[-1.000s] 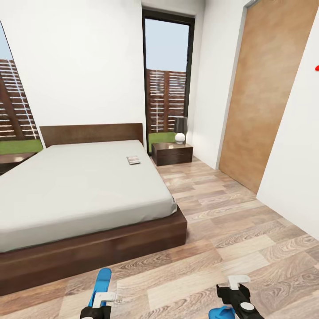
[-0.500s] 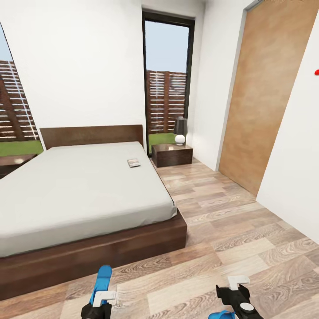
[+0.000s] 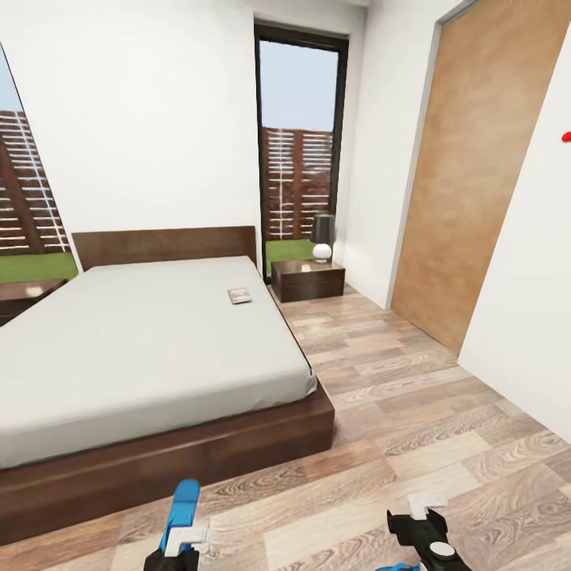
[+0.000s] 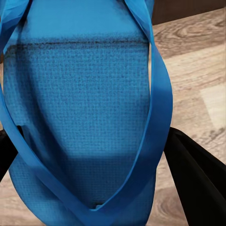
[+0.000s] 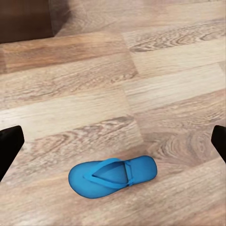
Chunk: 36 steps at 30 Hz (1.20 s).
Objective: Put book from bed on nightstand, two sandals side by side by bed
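The book [image 3: 239, 296] lies on the pale mattress of the bed [image 3: 143, 341], near the far right edge. A dark nightstand [image 3: 308, 280] stands just beyond it by the window, and another nightstand [image 3: 24, 293] is at the bed's far left. My left gripper [image 3: 181, 533] is shut on one blue sandal [image 3: 184, 503], whose sole [image 4: 84, 108] sits between the black fingers [image 4: 197, 179]. The other sandal [image 5: 112, 176] lies flat on the plank floor below my right gripper [image 5: 113, 143], whose fingertips [image 5: 9, 146] are spread wide. A sliver of that sandal [image 3: 396, 567] shows beside the right gripper [image 3: 424, 515].
A lamp [image 3: 322, 236] stands on the right nightstand. The bed's dark wooden foot corner [image 3: 321, 420] juts out ahead. A wide strip of plank floor [image 3: 412, 396] runs along the bed's right side to a light wooden door [image 3: 476, 174] and a white wall.
The whole head picture has shifted slightly, so the camera has moved. The sandal on the floor has slid almost off the bottom edge. Both grippers hold the same pose.
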{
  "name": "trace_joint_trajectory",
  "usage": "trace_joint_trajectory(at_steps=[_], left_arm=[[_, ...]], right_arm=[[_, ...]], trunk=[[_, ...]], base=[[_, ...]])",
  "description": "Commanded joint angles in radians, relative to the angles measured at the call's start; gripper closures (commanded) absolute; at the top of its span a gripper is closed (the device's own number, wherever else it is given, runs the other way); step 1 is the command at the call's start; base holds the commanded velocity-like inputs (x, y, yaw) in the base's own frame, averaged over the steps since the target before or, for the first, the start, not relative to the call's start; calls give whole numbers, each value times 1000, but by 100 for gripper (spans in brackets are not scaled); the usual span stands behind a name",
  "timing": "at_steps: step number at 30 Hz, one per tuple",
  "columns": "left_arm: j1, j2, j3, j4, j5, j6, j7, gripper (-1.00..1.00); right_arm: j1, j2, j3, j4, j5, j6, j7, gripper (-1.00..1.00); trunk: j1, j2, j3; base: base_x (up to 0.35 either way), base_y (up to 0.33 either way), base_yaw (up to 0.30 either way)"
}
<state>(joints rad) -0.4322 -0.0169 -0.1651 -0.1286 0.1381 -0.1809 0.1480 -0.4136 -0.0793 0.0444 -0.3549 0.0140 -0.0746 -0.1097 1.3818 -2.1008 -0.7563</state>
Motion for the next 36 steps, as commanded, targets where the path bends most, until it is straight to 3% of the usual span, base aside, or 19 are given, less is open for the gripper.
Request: trace_joint_trajectory(at_steps=[1,36], left_arm=[[1,0,-8,1,11,-7,4,100],[12,1,-8,1,11,-32,4,100]], right_arm=[[-1,0,5,1,1,-2,-5,-100],[-1,3,6,3,1,-2,-5,-100]], trunk=[[-4,7,2],[-138,252,112]], base=[[0,0,0],[0,0,0]])
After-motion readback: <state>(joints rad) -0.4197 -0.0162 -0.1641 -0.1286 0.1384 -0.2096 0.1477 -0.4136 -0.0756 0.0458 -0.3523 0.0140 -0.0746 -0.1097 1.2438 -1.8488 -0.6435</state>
